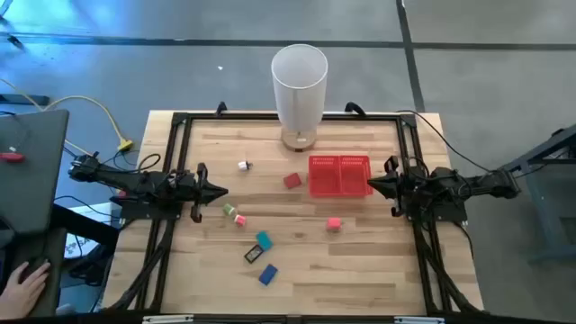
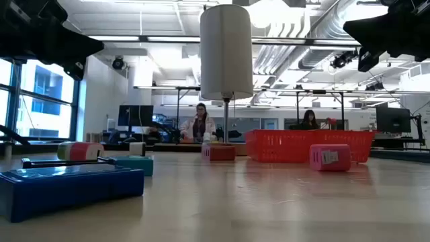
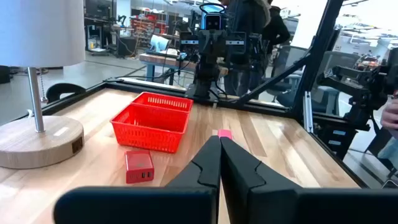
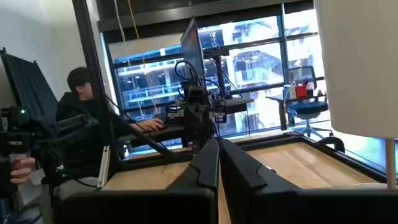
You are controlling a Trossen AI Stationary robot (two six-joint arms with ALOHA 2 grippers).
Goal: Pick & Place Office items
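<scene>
While both tools (image 1: 219,191) (image 1: 373,184) hang shut, office items (image 1: 261,241) lie between.

The blue piece (image 2: 67,190) fills the low view's near corner, cut by the frame's left edge and hiding most of the black piece (image 2: 64,162) behind it; the teal piece (image 2: 138,165) shows only in part. The lamp (image 3: 37,68) is cropped in both wrist views, its shade running off the frame. In the left wrist view, the left claw (image 3: 219,144) covers most of the pink piece (image 3: 224,134). Seen from overhead, the white piece (image 1: 244,166) and green piece (image 1: 229,210) are too small to tell what they are. A hand (image 1: 24,283) at the overhead picture's corner is cut off.
</scene>
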